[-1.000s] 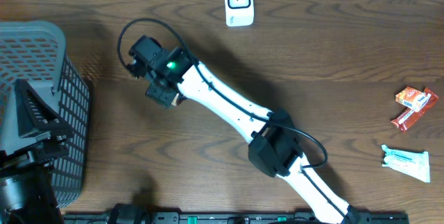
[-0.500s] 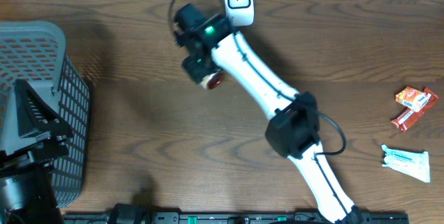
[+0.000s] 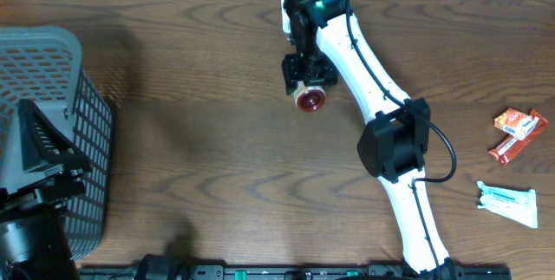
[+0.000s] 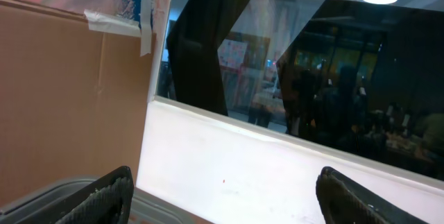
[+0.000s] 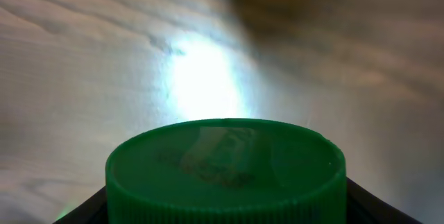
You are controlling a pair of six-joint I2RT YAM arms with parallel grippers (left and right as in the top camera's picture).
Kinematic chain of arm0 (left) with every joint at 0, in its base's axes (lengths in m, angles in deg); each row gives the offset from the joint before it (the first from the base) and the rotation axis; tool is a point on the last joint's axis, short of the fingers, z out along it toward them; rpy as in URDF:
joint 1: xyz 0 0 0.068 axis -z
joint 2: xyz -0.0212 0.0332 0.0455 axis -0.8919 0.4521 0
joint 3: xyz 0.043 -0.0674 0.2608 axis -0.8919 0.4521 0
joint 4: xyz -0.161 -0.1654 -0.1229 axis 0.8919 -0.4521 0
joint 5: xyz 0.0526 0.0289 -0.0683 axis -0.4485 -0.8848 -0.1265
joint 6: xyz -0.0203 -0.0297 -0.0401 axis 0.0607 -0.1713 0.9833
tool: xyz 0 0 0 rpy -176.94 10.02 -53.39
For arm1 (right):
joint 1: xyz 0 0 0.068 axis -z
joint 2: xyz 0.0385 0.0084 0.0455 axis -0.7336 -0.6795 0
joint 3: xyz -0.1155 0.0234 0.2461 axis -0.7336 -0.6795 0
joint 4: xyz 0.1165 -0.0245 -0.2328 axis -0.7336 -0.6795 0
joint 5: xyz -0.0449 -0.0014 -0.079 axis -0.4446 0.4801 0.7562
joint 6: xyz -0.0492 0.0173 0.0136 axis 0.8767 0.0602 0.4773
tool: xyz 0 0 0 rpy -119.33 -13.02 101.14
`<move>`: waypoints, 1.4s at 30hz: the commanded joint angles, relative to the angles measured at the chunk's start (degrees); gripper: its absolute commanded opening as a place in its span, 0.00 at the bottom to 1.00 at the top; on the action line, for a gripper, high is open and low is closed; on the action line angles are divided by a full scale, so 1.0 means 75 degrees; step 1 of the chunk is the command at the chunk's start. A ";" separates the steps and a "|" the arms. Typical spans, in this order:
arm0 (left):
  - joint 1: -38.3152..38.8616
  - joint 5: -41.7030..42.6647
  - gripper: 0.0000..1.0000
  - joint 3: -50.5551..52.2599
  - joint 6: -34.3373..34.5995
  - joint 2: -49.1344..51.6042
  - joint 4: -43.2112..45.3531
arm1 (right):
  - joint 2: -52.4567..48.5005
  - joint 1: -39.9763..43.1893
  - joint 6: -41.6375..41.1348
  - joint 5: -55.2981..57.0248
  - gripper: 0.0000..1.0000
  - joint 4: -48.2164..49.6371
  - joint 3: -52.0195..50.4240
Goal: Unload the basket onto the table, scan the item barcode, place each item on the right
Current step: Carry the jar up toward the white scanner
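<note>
Green-capped jar (image 5: 225, 165) sits right between the right gripper's (image 3: 306, 81) fingers, cap facing the wrist cam, over the wooden table (image 3: 173, 141) near its middle. Jaws are partly spread and clamped on the jar's sides. Left gripper (image 4: 229, 196) is wide open, holding nothing.

Grey basket (image 3: 91, 141) far left; orange snack packets (image 3: 518, 124) and white tube (image 3: 507, 204) right
</note>
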 commanded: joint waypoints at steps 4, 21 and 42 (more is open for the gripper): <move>-0.0038 -0.0044 0.84 0.0029 0.0096 -0.0076 0.0020 | 0.0364 -0.0189 -0.1317 -0.1218 0.57 -0.0108 -0.0994; -0.0038 -0.0044 0.84 0.0029 0.0096 -0.0076 0.0017 | 0.0367 -0.0289 -0.0175 -0.3917 0.50 0.1836 -0.2967; -0.0038 -0.0044 0.84 0.0029 0.0122 -0.0076 -0.0079 | 0.0364 0.0460 0.0137 -0.6470 0.67 0.1714 -0.2970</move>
